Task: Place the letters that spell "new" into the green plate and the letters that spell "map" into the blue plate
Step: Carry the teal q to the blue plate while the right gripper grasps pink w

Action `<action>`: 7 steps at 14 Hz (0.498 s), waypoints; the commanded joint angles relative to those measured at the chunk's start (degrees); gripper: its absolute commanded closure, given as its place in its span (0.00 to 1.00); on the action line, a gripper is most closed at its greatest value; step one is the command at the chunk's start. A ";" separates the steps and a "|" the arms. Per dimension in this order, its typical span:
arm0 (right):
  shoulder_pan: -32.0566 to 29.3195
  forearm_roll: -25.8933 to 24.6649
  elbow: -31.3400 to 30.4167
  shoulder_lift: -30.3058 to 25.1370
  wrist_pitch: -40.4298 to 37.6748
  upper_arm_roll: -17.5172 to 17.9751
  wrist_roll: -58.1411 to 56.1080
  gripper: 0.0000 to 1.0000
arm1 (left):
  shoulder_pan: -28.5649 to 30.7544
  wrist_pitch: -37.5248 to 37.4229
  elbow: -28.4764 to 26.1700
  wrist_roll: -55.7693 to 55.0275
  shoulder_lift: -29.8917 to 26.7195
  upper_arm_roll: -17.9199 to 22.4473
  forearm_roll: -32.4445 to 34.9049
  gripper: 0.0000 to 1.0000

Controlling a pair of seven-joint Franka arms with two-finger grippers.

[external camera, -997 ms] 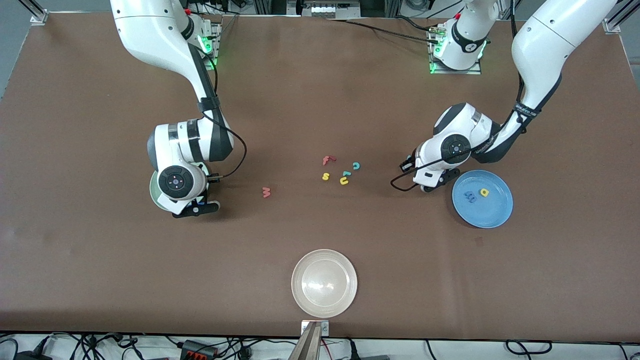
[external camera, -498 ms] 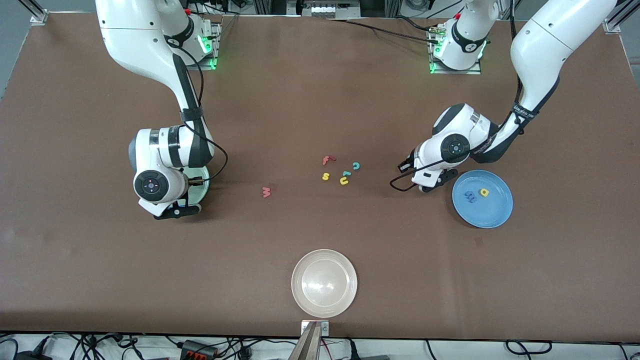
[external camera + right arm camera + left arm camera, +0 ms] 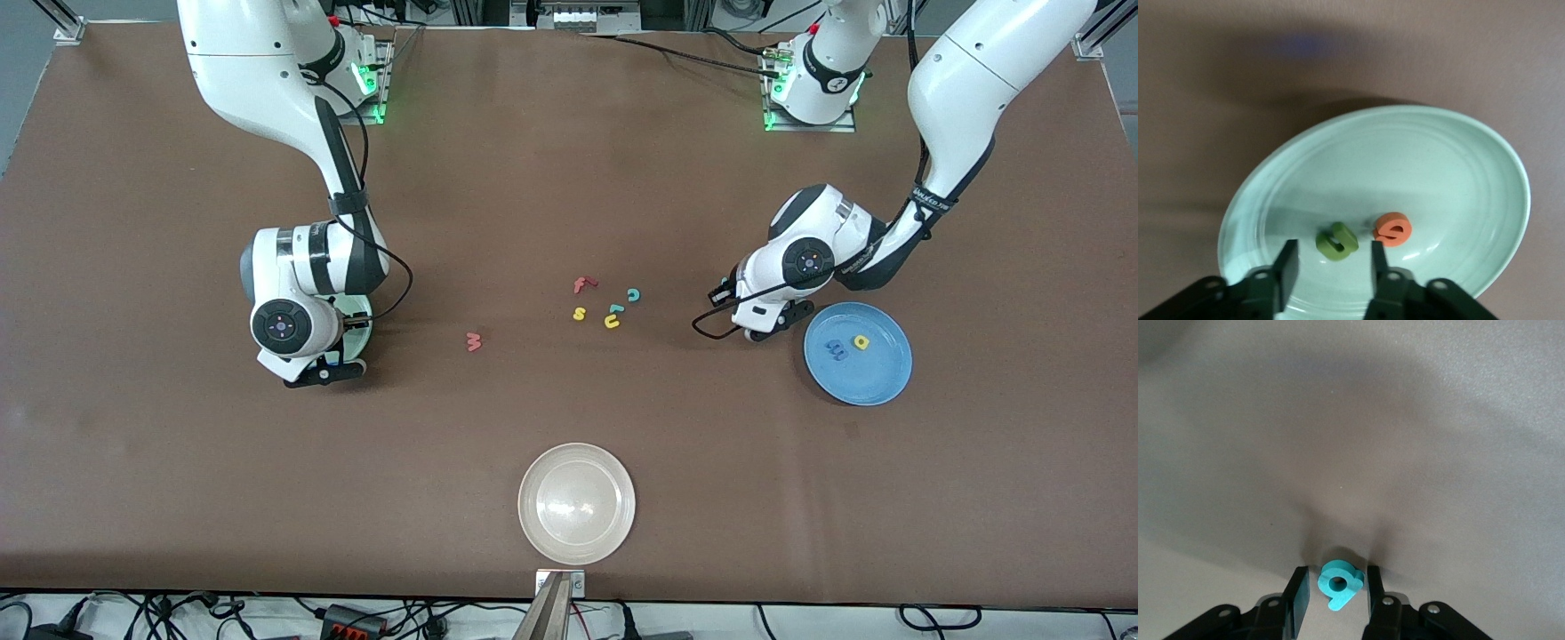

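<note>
The teal "p" (image 3: 1338, 584) lies between the left fingers (image 3: 1298, 600) (one side touching).

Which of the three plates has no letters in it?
The whitish-beige plate, nearest the front camera, is bare. The blue plate holds a blue and a yellow letter; the green plate holds a green and an orange one.

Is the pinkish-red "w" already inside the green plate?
No, the pinkish-red "w" lies on the bare table, while the green plate holds only the green "n" and orange "e".
</note>
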 commanded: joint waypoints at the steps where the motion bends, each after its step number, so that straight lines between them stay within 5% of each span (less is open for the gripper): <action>1: 0.28 0.51 2.25 -1.71 -0.16 0.14 -0.11 0.00 | 0.86 0.18 -0.50 0.62 0.57 -0.32 1.36 0.72; 3: 2.12 1.74 4.10 -1.62 0.89 0.41 -0.20 0.00 | 0.77 0.18 -0.50 0.62 0.57 -0.41 1.36 0.81; 5: 5.10 6.55 7.77 -0.92 1.25 0.23 0.25 0.21 | 0.77 0.09 -0.32 0.62 0.23 -0.41 1.36 0.87; 7: 5.73 11.57 9.37 0.40 1.60 0.32 3.91 0.22 | 0.94 -4.71 1.16 2.36 -1.35 -0.67 1.36 0.88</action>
